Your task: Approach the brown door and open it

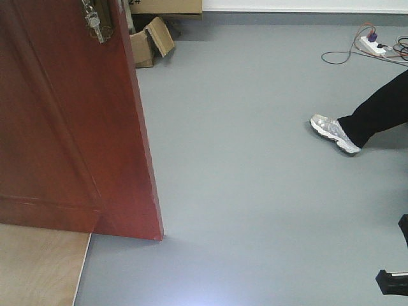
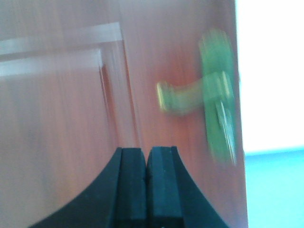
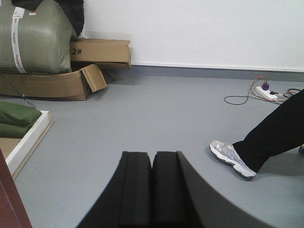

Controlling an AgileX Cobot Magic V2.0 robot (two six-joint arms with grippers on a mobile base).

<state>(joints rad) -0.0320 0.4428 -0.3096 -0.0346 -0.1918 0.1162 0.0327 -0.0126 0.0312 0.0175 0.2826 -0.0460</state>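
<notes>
The brown door (image 1: 76, 127) fills the left of the front view, its free edge running down to the grey floor. Silver keys (image 1: 94, 24) hang from its lock near the top. In the left wrist view the door (image 2: 71, 109) is close and blurred, with its brass handle and lock plate (image 2: 209, 95) up to the right. My left gripper (image 2: 146, 152) is shut with nothing in it, pointing at the door panel below and left of the handle. My right gripper (image 3: 152, 156) is shut and empty, hanging over the floor. A sliver of the door (image 3: 9, 204) shows at that view's lower left.
A person's leg and grey sneaker (image 1: 335, 132) stand on the floor at right. Cardboard boxes (image 3: 71, 71) and a green sack (image 3: 38, 38) sit against the far wall. A power strip with cables (image 1: 373, 46) lies at the back right. A wooden panel (image 1: 38, 268) lies by the door's foot.
</notes>
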